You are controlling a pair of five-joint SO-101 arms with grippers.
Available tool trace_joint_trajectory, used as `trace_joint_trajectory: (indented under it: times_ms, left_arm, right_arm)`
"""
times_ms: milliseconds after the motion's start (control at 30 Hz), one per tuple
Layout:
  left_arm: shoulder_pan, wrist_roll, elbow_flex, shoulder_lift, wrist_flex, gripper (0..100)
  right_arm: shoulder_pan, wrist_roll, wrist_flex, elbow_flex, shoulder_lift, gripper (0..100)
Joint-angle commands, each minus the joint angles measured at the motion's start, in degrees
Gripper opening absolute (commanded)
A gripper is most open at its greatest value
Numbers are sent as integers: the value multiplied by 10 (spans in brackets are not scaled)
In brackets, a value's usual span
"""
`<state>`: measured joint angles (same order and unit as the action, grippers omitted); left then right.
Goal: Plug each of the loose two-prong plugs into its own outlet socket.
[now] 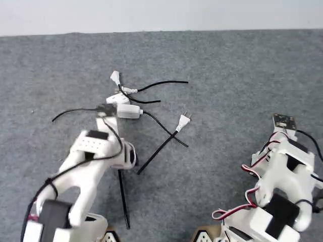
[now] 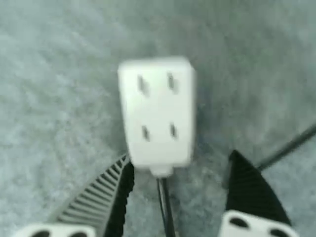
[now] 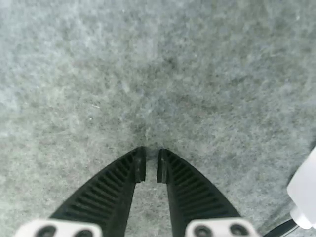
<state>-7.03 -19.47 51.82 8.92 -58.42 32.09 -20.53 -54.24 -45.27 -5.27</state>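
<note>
A white outlet block (image 2: 157, 113) with two pairs of slots lies on the grey carpet, its black cord running back between my left gripper's (image 2: 180, 185) fingers. That gripper is open, its fingers standing either side of the cord just behind the block and holding nothing. In the high view the left gripper (image 1: 107, 113) sits at the block (image 1: 128, 111). A loose white two-prong plug (image 1: 184, 120) on a black cord lies to the right of it. Further white plugs (image 1: 115, 77) lie just behind the block. My right gripper (image 3: 147, 167) is shut on nothing above bare carpet.
Black cords (image 1: 161, 83) spread from the cluster behind the block, and one (image 1: 122, 196) runs toward the front edge. The right arm (image 1: 285, 166) is folded at the front right, far from the plugs. A white object (image 3: 306, 190) shows at the right wrist view's edge.
</note>
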Motion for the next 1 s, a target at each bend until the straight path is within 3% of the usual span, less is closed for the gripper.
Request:
trace_joint_trajectory:
  times_ms: [0,133,300,433,500,667,767,833,967]
  left_arm:
    - [-13,14,41,101,-9,306]
    - [-12,44,86,209,-10,285]
    - [39,63,123,324,-10,273]
    - [105,63,122,332,-5,273]
    - [130,64,120,321,1,274]
    - [200,67,135,295,90,274]
    - [252,80,150,287,156,275]
    - [275,92,155,287,171,275]
    - [280,96,167,289,174,275]
  right_arm:
    - [0,2,13,1,-21,78]
    - [-36,14,-22,18,-33,78]
    - [-137,116,-166,110,-65,78]
    - [-245,79,-186,169,-72,78]
    - [-301,-12,-171,193,-71,78]
    - [-397,-462,-150,199,-71,78]
    - [-415,-660,-122,201,-71,79]
    - [-428,-706,-77,202,-71,79]
    - [-451,-709,-33,211,-71,82]
